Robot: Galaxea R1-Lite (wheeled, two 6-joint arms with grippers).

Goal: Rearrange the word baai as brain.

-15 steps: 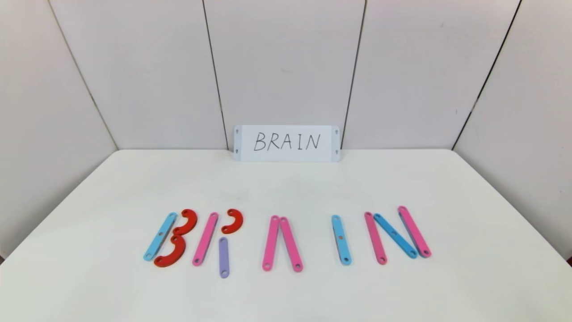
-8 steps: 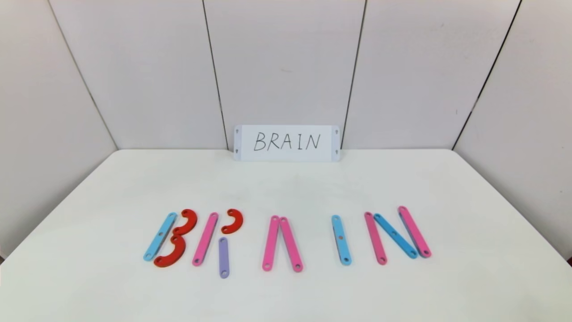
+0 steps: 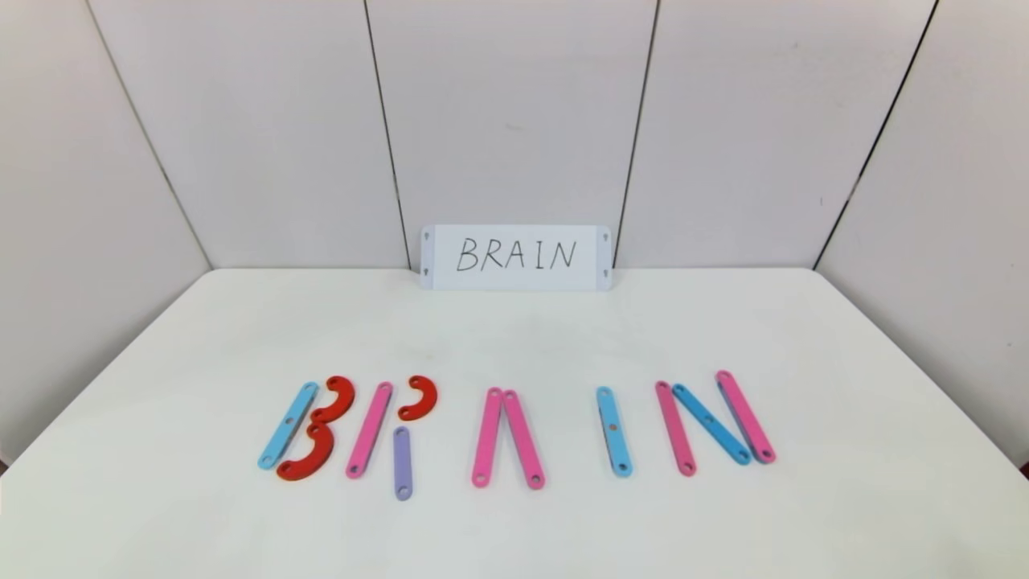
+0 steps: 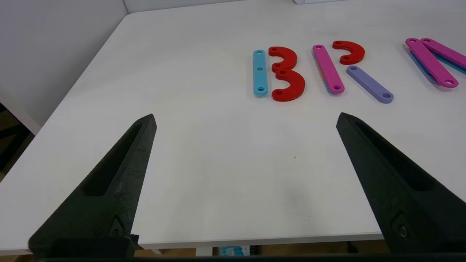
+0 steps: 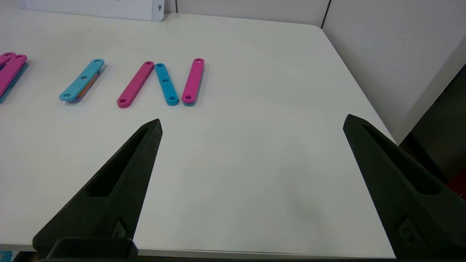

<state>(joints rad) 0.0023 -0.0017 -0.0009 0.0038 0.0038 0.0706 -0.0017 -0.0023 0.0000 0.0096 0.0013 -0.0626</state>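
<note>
on the table [image 3: 514, 338] | strip word [image 3: 514, 430] reads b-r-a-i-n (a lacks crossbar) | left gripper [image 4: 245, 120], right gripper [image 5: 251, 123] spread wide, empty, parked near edge

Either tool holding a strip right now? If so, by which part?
Nothing is held. The left tool and right tool are both open over the near edge of the white table; every flat plastic letter strip lies there untouched.

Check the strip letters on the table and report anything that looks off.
The A has only two pink legs and no crossbar. The R's lilac leg lies apart from its pink bar and red curve, almost upright rather than slanting. B, I and N look fine.
</note>
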